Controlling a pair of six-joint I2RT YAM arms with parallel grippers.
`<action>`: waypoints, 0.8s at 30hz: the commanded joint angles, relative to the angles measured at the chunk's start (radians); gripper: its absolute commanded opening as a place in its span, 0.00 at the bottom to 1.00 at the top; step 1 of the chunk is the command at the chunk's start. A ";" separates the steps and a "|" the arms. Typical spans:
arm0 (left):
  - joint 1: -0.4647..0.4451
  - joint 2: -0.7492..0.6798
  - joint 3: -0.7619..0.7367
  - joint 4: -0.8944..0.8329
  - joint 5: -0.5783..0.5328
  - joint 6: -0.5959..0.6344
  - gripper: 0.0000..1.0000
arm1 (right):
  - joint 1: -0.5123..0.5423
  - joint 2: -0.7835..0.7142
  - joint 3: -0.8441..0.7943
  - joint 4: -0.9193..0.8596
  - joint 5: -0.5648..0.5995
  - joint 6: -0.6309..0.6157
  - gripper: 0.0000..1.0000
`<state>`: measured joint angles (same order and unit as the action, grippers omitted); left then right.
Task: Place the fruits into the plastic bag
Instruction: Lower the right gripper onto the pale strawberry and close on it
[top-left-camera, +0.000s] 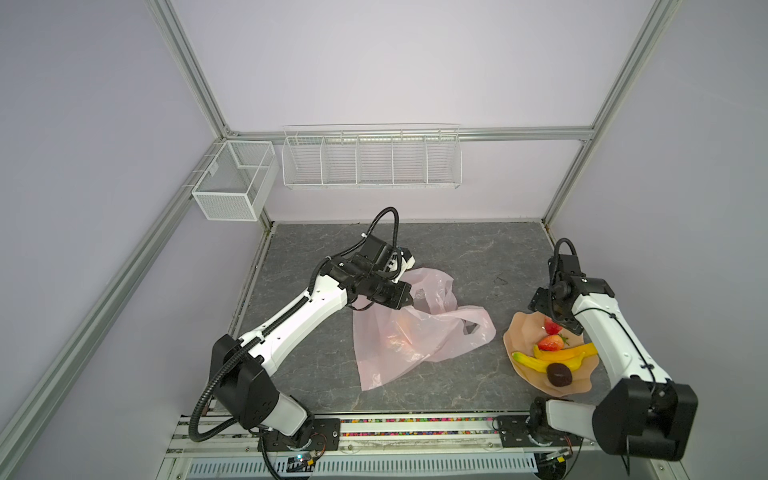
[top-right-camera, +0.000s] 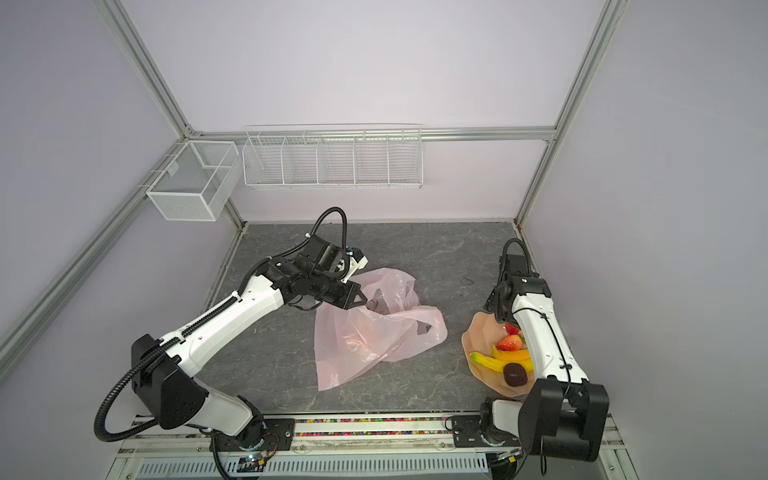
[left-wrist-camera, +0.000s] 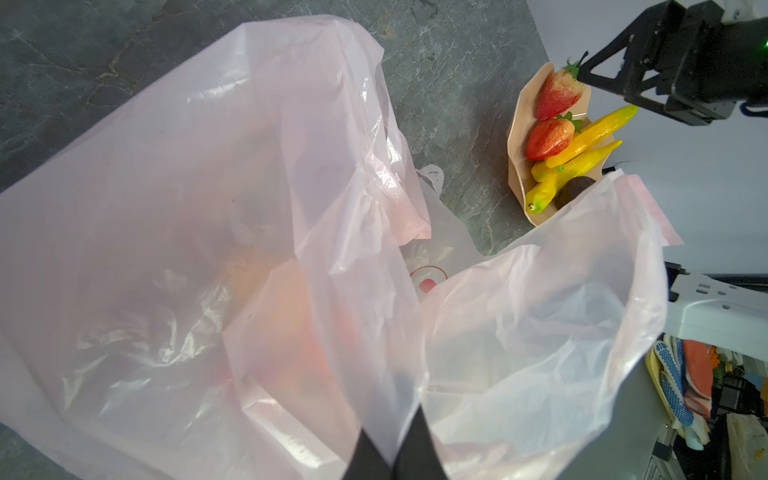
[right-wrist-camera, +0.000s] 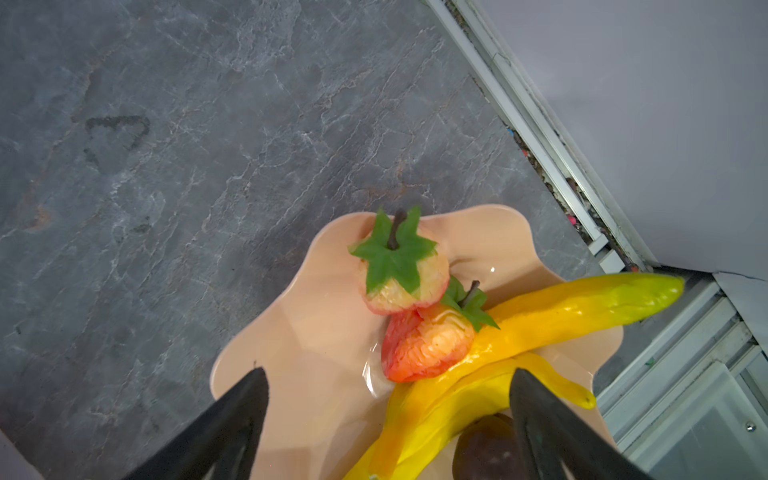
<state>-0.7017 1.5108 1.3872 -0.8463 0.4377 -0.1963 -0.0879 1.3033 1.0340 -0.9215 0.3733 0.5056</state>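
Observation:
The pale-pink plastic bag (top-left-camera: 415, 340) lies crumpled mid-table, with faint orange and red shapes showing through the film (left-wrist-camera: 291, 316). My left gripper (left-wrist-camera: 392, 424) is shut on a fold of the bag's rim and holds it raised (top-left-camera: 409, 301). On the peach wavy plate (top-left-camera: 519, 336) lie two strawberries (right-wrist-camera: 403, 282) (right-wrist-camera: 424, 345), two yellow bananas (right-wrist-camera: 582, 307) and a dark brown fruit (right-wrist-camera: 482, 449). My right gripper (right-wrist-camera: 388, 372) hangs open just over the plate, one finger on each side of the strawberries. It holds nothing.
A white wire rack (top-left-camera: 372, 160) hangs on the back wall and a mesh box (top-left-camera: 235, 178) on the left wall. The aluminium frame rail (right-wrist-camera: 540, 137) runs close along the plate's right side. A small dark mark (top-left-camera: 503, 280) sits on the grey stone-pattern table behind the plate.

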 joint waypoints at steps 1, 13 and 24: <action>-0.007 -0.027 -0.007 -0.009 0.022 0.023 0.00 | -0.009 0.039 -0.011 0.064 0.013 -0.095 0.91; -0.007 -0.027 0.001 -0.008 0.012 0.012 0.00 | -0.022 0.144 -0.020 0.095 0.039 -0.151 0.71; -0.007 -0.023 0.005 -0.003 0.008 0.011 0.00 | -0.022 0.148 -0.063 0.108 0.065 -0.144 0.59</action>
<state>-0.7036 1.5005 1.3865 -0.8459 0.4450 -0.1967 -0.1043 1.4475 0.9958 -0.8223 0.4202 0.3614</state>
